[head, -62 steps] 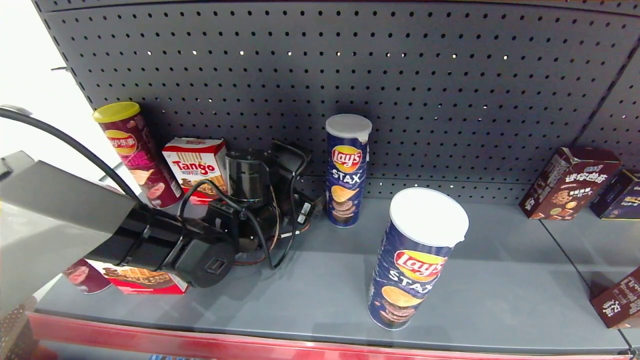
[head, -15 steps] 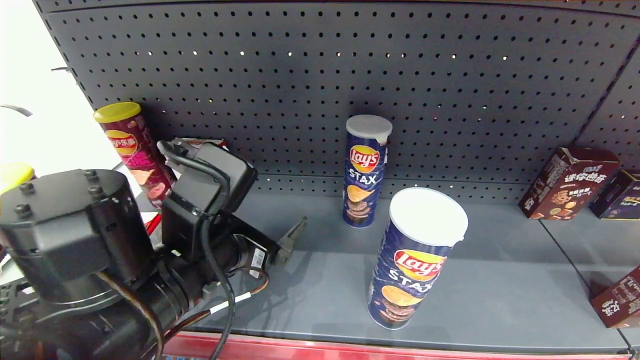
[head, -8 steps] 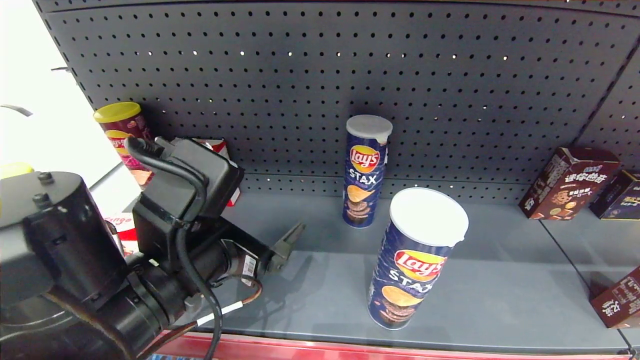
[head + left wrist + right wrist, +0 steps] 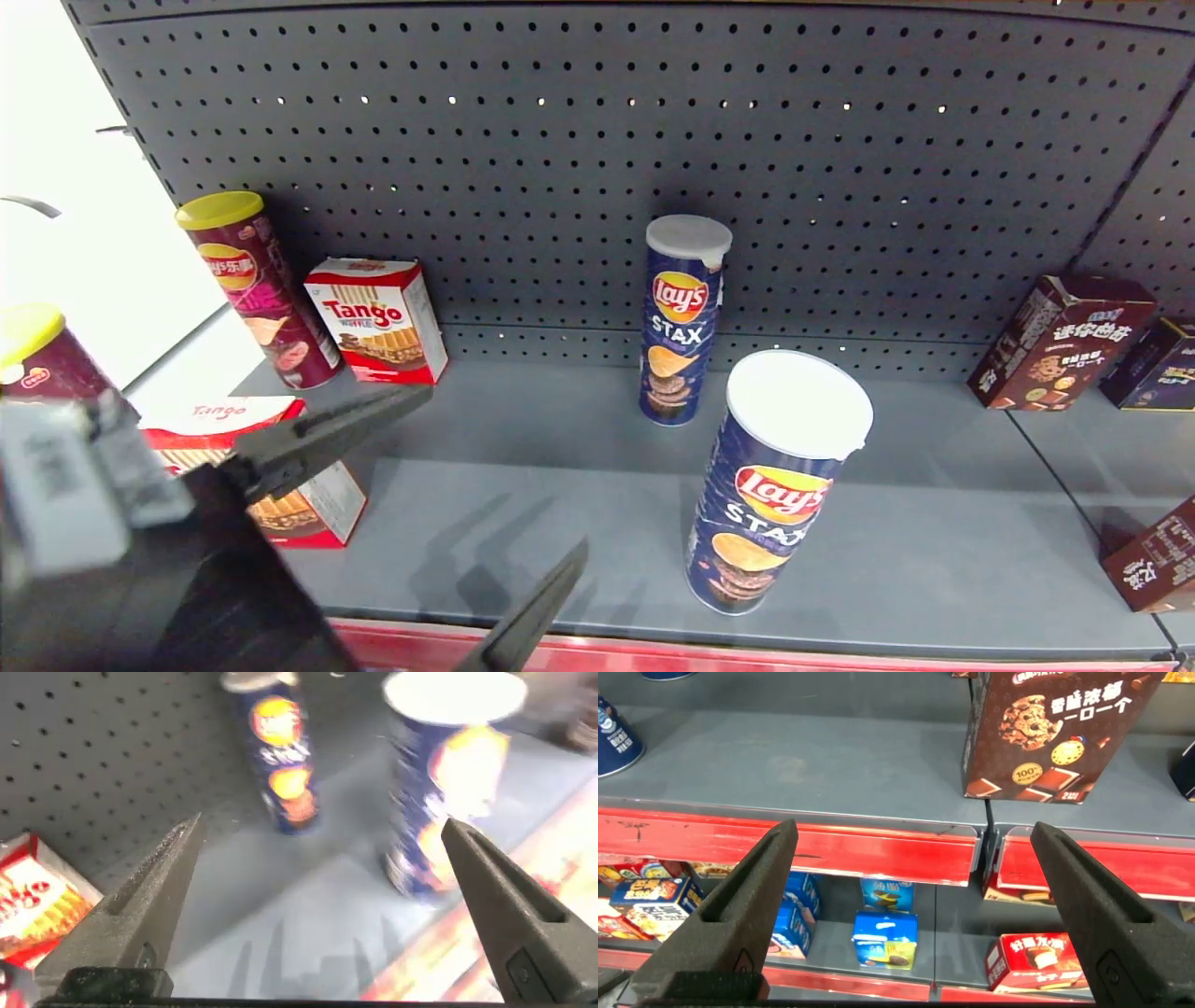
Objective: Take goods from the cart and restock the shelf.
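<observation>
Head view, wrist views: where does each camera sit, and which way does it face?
Head view: on the head, facing forward and down at the shelf; open left end effector low on the left.
Left wrist view: on that wrist, facing past its fingers toward the front chip can and rear chip can.
Right wrist view: on that wrist, facing a brown box past the right end effector.
Shared by head and left wrist views: both cans.

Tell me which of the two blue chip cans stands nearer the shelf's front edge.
The right-hand blue can, close to the red front edge; the left-hand blue can stands back by the pegboard.
</observation>
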{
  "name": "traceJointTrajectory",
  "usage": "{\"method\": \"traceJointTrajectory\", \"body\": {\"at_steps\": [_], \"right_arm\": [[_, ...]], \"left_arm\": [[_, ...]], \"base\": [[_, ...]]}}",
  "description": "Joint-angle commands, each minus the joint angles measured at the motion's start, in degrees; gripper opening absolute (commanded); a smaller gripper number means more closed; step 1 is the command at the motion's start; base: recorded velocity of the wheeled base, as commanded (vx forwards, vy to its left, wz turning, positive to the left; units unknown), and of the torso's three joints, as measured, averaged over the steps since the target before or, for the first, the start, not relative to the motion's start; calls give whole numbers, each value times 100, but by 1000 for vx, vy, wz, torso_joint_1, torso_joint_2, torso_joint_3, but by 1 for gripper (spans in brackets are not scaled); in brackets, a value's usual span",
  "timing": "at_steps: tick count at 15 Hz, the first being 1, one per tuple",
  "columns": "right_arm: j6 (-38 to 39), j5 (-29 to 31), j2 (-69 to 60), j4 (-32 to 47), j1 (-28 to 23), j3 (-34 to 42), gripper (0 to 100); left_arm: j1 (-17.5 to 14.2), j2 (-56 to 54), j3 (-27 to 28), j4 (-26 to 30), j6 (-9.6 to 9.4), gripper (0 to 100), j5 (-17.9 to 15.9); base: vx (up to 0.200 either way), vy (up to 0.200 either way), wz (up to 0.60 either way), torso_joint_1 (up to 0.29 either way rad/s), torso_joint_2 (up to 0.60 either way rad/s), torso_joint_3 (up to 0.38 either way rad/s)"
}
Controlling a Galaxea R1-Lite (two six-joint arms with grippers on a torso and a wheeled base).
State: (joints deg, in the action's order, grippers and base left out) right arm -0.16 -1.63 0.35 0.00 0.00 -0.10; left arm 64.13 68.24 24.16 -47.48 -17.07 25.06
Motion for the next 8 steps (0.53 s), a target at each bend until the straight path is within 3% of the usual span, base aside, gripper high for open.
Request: {"method": "traceJointTrajectory", "body": {"at_steps": [1,2,3,4,5,6,7,8], "right_arm": [[-2,-4,9,0,0,1,100],[-2,-4,9,0,0,1,100],[-2,-4,9,0,0,1,100],[-2,-4,9,0,0,1,100],[-2,-4,9,0,0,1,100],[-2,-4,9,9,0,1,100],[-2,-4,9,0,0,1,100],[-2,-4,9,0,0,1,100]], "left_arm": [[-173,-1779,-1168,609,-420,100,-2],[-1166,-3054,-1177,1558,-1229,100,-168],[-1386,-3537,-1168,1927,-1528,100,-239],[-2573,-4680,-1353,2428,-1554,100,-335],[-3302,-5137,-1678,2375,-1422,100,-511],[-3548,-5295,-1845,2314,-1299,100,-643],[-3944,-5638,-2416,2120,-825,100,-1056],[-4172,-5840,-2416,2287,-666,100,-1302]], "base": [[0,0,0,0,0,0],[0,0,0,0,0,0],[0,0,0,0,0,0],[0,0,0,0,0,0],[0,0,0,0,0,0],[0,0,0,0,0,0],[0,0,0,0,0,0],[0,0,0,0,0,0]]}}
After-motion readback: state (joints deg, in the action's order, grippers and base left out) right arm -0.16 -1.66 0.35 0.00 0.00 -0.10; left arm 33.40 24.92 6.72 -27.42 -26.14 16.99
